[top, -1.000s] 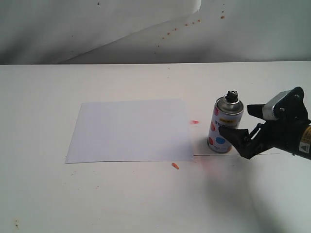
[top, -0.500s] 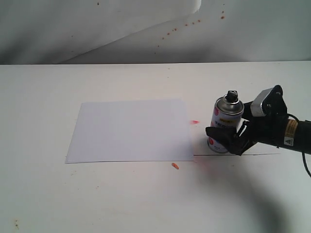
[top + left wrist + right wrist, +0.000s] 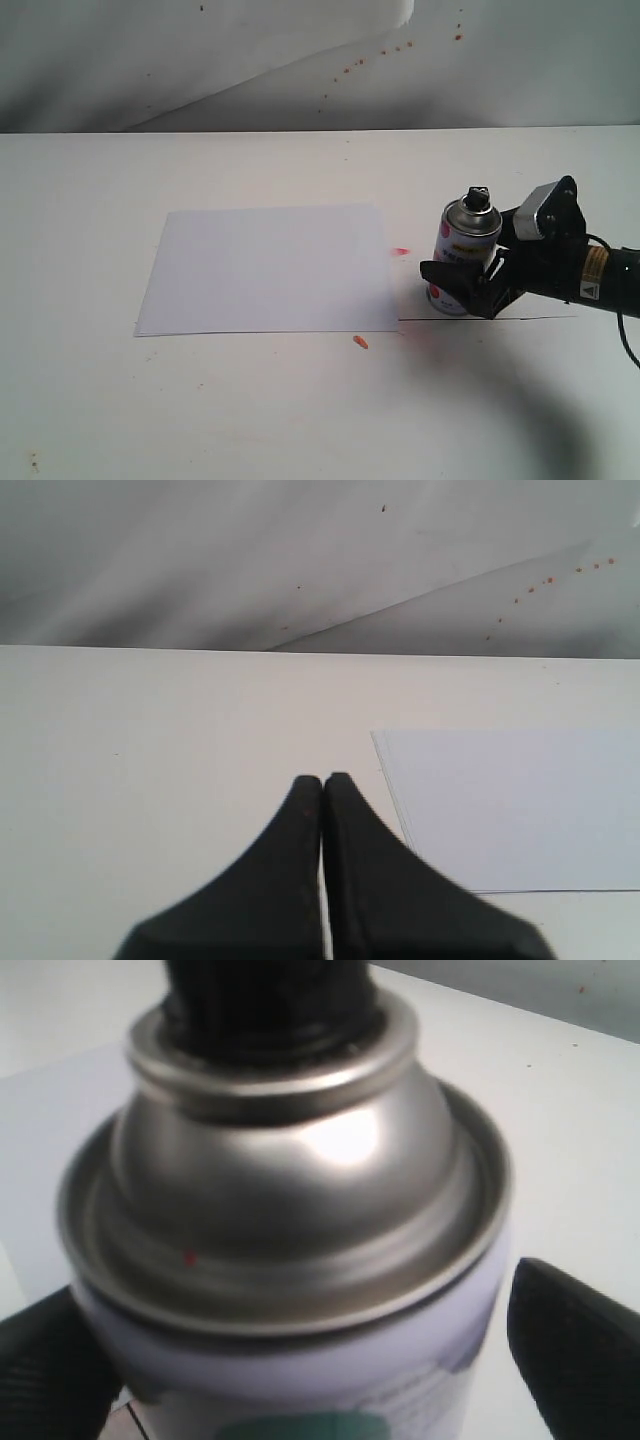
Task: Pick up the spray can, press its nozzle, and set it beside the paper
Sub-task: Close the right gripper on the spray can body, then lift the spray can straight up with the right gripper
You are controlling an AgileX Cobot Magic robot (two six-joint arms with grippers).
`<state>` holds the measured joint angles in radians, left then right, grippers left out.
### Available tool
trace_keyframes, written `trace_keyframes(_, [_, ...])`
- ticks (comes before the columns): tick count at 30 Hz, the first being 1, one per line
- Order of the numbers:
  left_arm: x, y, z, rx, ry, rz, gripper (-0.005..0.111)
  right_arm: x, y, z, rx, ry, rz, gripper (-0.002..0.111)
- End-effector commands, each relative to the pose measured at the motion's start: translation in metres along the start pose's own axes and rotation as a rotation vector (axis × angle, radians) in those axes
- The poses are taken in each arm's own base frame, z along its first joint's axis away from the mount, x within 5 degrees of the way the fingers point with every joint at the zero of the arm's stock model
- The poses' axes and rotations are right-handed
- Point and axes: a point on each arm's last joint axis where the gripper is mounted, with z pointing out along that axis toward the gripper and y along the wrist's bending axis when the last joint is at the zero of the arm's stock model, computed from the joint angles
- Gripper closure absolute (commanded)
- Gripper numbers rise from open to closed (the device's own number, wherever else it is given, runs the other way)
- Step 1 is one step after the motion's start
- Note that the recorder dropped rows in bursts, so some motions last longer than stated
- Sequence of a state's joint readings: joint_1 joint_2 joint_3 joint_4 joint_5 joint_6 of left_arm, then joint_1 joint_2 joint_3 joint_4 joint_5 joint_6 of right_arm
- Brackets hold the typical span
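Observation:
The spray can [image 3: 468, 234] stands upright on the table just right of the paper [image 3: 270, 268], its black nozzle on top. My right gripper [image 3: 465, 270] reaches in from the right, open, one finger on each side of the can's lower body. Up close, the metal dome of the spray can [image 3: 290, 1210] fills the right wrist view. One of the fingers [image 3: 575, 1350] stands a small gap off the can wall; the other looks close to touching. My left gripper [image 3: 323, 780] is shut on nothing, hovering over the table near a corner of the paper [image 3: 520, 810]. It is out of the exterior view.
Orange-red paint spots [image 3: 401, 251] [image 3: 361, 342] mark the white table by the paper's right edge. A thin dark line [image 3: 530, 319] runs across the table under the right arm. The big curling backdrop sheet [image 3: 200, 50] hangs behind the table's far edge.
My right gripper has slid left, from beside the can to straddling its lower body. The can and the paper have not moved.

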<state>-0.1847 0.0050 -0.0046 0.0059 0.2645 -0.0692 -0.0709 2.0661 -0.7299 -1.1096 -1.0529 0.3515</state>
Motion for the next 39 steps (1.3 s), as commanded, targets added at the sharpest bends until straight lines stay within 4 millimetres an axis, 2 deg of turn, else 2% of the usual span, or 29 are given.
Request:
trace_keyframes(1, [0.001,0.0,0.0,0.005,0.001,0.002,0.106,-0.002,0.001,0.001,-0.012,-0.018,-0.002,0.02])
trace_keyframes(11, [0.001,0.0,0.0,0.005,0.001,0.002,0.106,-0.006,0.008,0.011,-0.01,-0.016,-0.012,0.02])
trace_keyframes(14, [0.001,0.0,0.0,0.005,0.001,0.002,0.106,-0.004,0.008,0.013,0.01,0.01,-0.004,0.025])
trace_keyframes(16, [0.001,0.0,0.0,0.005,0.001,0.002,0.106,-0.004,0.008,0.013,0.01,0.01,0.001,0.035])
trace_keyframes(19, [0.001,0.0,0.0,0.005,0.001,0.002,0.106,-0.005,0.009,0.013,0.004,0.0,0.002,0.057])
trace_keyframes(24, [0.001,0.0,0.0,0.005,0.001,0.002,0.106,-0.005,0.013,0.013,-0.041,0.005,0.003,0.108])
trace_keyframes(27, [0.001,0.0,0.0,0.005,0.001,0.002,0.106,-0.01,0.013,0.011,-0.039,-0.004,0.011,0.108])
trace_keyframes(30, [0.001,0.0,0.0,0.005,0.001,0.002,0.106,-0.032,0.01,0.004,0.009,-0.057,-0.007,0.108])
trace_keyframes(33, [0.001,0.0,0.0,0.005,0.001,0.002,0.106,-0.064,0.002,-0.006,0.092,-0.084,0.032,0.108])
trace_keyframes(36, [0.001,0.0,0.0,0.005,0.001,0.002,0.106,-0.103,-0.005,-0.012,0.121,-0.029,-0.013,0.108])
trace_keyframes(39, [0.001,0.0,0.0,0.005,0.001,0.002,0.106,-0.148,-0.003,-0.013,0.135,0.059,-0.092,0.108])
